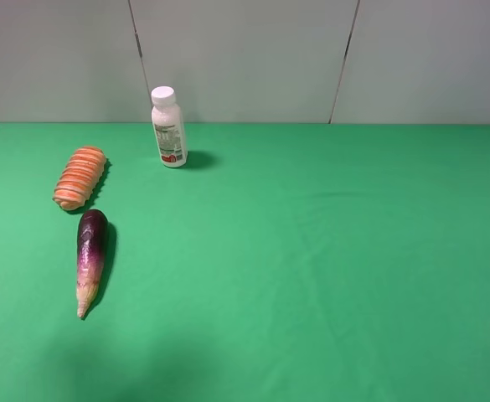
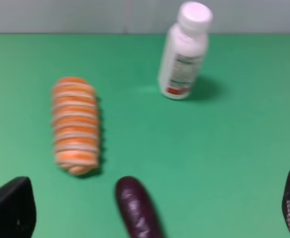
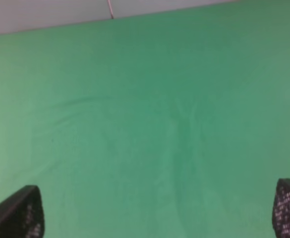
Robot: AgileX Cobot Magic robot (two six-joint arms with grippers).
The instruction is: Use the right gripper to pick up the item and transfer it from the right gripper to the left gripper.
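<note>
On the table [image 1: 328, 268], the twisted pastry roll [image 1: 80, 177] lies toward the left edge, with the eggplant [image 1: 90, 260] just in front of it, nearer the front edge. The bottle [image 1: 168, 127] stands upright near the back edge, behind and right of the roll.

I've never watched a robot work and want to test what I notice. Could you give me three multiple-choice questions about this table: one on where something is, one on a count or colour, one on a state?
1. Seen from the high camera, where does the striped roll lie?
A. behind the eggplant
B. right of the bottle
C. on top of the bottle

2. How many objects rest on the green cloth?
A. two
B. three
C. five

3. How is the bottle placed?
A. lying on its side
B. held in a gripper
C. standing upright, cap on

Answers:
1 A: the roll lies further back, just beyond the eggplant's dark end.
2 B: roll, eggplant, bottle.
3 C: it stands on its base with the white cap on top.
</note>
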